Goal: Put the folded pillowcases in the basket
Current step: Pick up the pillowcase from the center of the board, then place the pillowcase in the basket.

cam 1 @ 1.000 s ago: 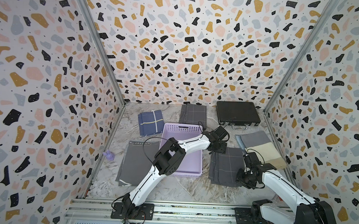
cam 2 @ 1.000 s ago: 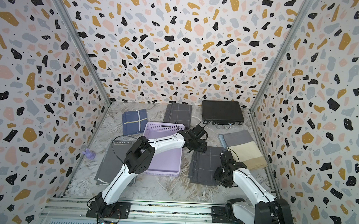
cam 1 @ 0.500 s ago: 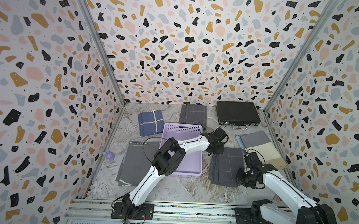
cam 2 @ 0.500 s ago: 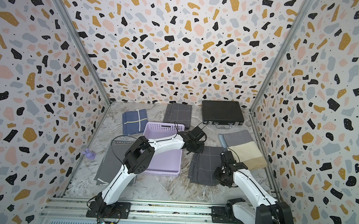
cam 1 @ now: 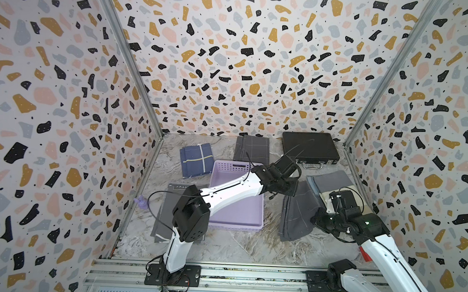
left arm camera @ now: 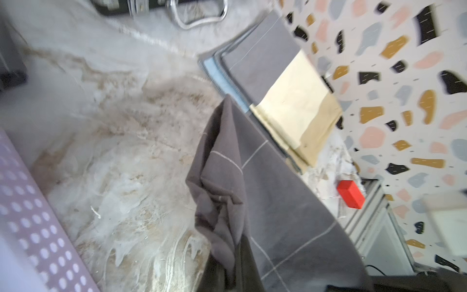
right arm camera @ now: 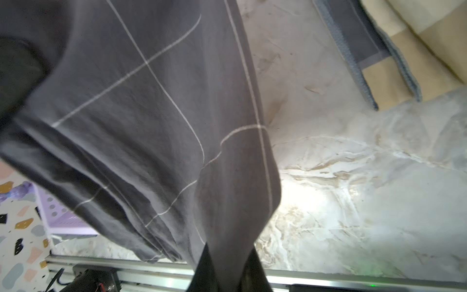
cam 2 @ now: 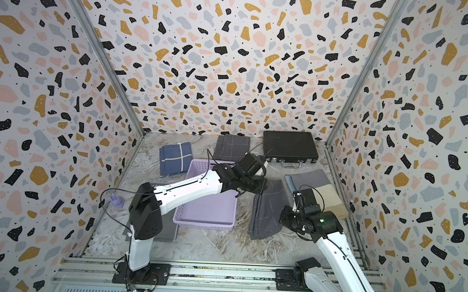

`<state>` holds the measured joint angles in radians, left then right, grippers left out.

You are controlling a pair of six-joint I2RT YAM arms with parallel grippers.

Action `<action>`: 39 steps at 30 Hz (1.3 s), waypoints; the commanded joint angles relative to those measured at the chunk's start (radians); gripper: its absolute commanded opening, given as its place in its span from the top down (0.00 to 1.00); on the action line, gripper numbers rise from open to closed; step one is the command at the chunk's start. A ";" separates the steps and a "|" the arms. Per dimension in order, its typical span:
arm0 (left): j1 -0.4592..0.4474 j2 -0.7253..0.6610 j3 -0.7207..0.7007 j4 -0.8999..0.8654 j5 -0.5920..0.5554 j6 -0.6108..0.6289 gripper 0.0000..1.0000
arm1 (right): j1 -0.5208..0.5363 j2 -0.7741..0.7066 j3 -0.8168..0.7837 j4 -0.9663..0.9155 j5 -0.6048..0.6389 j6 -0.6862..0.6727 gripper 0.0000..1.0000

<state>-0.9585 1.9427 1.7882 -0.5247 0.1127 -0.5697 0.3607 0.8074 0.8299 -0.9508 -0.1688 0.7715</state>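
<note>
The folded pillowcase (cam 1: 297, 210) (cam 2: 268, 206) is dark grey with thin white grid lines and lies just right of the lilac basket (cam 1: 234, 226) (cam 2: 204, 222). My left gripper (cam 1: 288, 186) (left arm camera: 230, 278) is shut on its far corner, beside the basket. My right gripper (cam 1: 315, 219) (right arm camera: 227, 268) is shut on its right edge. In both wrist views the pillowcase (left arm camera: 265, 189) (right arm camera: 151, 101) hangs bunched from the jaws, partly lifted off the marble table. The basket's perforated wall (left arm camera: 30, 222) (right arm camera: 63, 217) shows at the side and the basket holds nothing.
A black hard case (cam 1: 309, 148) stands at the back right. A grey checked cloth (cam 1: 252, 150) and a blue cloth (cam 1: 196, 159) lie behind the basket. A grey and beige stack (cam 1: 332, 182) lies right, a dark cloth (cam 1: 169, 209) left. A red block (left arm camera: 351, 194) sits by the rail.
Both grippers have shut on the pillowcase. It lay flat before; now its held corner and edge are raised and the fabric is bunched.
</note>
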 commanded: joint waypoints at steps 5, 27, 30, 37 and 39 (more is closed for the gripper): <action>0.103 -0.157 -0.061 -0.101 -0.065 0.116 1.00 | 0.231 0.124 0.182 0.064 0.029 0.098 1.00; 0.516 -0.103 -0.192 -0.103 0.028 0.282 1.00 | 0.541 0.785 0.420 0.462 -0.009 0.049 1.00; 0.531 -0.095 -0.220 -0.090 -0.002 0.280 1.00 | 0.537 0.844 0.405 0.501 -0.029 0.054 1.00; 0.555 -0.066 -0.285 -0.018 0.008 0.230 1.00 | 0.528 0.938 0.373 0.559 -0.021 0.071 1.00; 0.556 -0.052 -0.289 -0.012 0.000 0.231 1.00 | 0.520 0.951 0.374 0.567 -0.027 0.075 1.00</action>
<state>-0.4091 1.8721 1.5051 -0.6128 0.1253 -0.3256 0.8890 1.7691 1.2037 -0.4000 -0.1909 0.8436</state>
